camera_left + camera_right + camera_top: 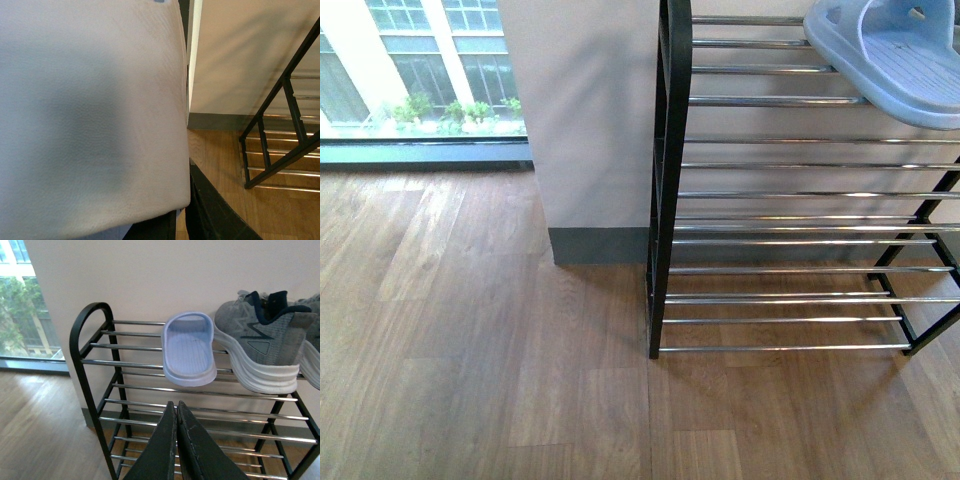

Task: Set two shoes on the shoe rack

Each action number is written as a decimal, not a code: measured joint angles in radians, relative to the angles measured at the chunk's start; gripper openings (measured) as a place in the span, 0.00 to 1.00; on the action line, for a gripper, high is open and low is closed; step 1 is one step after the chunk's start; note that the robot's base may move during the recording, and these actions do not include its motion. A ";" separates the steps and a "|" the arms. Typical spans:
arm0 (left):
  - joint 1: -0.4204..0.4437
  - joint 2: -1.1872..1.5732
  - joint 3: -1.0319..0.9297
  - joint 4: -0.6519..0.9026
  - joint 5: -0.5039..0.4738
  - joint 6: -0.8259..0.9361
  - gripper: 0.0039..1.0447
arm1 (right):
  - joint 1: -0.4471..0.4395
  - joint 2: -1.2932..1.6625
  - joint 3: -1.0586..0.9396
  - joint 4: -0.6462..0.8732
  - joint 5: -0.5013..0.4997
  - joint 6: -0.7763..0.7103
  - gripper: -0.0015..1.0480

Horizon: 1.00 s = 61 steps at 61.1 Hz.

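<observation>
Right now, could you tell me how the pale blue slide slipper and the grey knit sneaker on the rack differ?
The pale blue rubber slide slipper is flat and open-toed; the grey knit sneaker is taller and closed, with a white sole and navy collar. Both rest side by side on the top shelf of the chrome-rod shoe rack.

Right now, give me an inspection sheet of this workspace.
Surface: wood floor, bare where seen.
Job's things: rack against the wall; one blue slipper on its top shelf, grey sneaker beside it; a second sneaker's edge at the frame border.
Clutter: nothing seen.
Grippers: right gripper shut, empty, in front of the rack; left gripper not clearly visible, a pale surface fills most of its view.
Cables: nothing seen.
Surroundings: pale wall, grey skirting, window with plants outside.
</observation>
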 joint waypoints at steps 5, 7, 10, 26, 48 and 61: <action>0.000 0.000 0.000 0.000 -0.001 0.000 0.02 | 0.001 -0.027 -0.011 -0.016 0.003 0.000 0.02; 0.000 0.000 0.000 0.000 -0.001 0.000 0.02 | 0.002 -0.037 -0.014 -0.021 0.003 0.000 0.02; 0.000 0.000 0.000 0.000 0.000 0.000 0.02 | 0.002 -0.048 -0.020 -0.027 0.003 0.000 0.02; 0.000 0.000 0.000 0.000 0.000 0.000 0.02 | 0.002 -0.120 -0.043 -0.076 0.003 0.000 0.02; 0.000 0.000 0.000 0.000 0.000 0.000 0.02 | 0.002 -0.228 -0.060 -0.145 0.004 0.000 0.02; -0.001 0.000 0.000 0.000 0.000 0.000 0.02 | 0.003 -0.371 -0.060 -0.293 0.004 0.000 0.02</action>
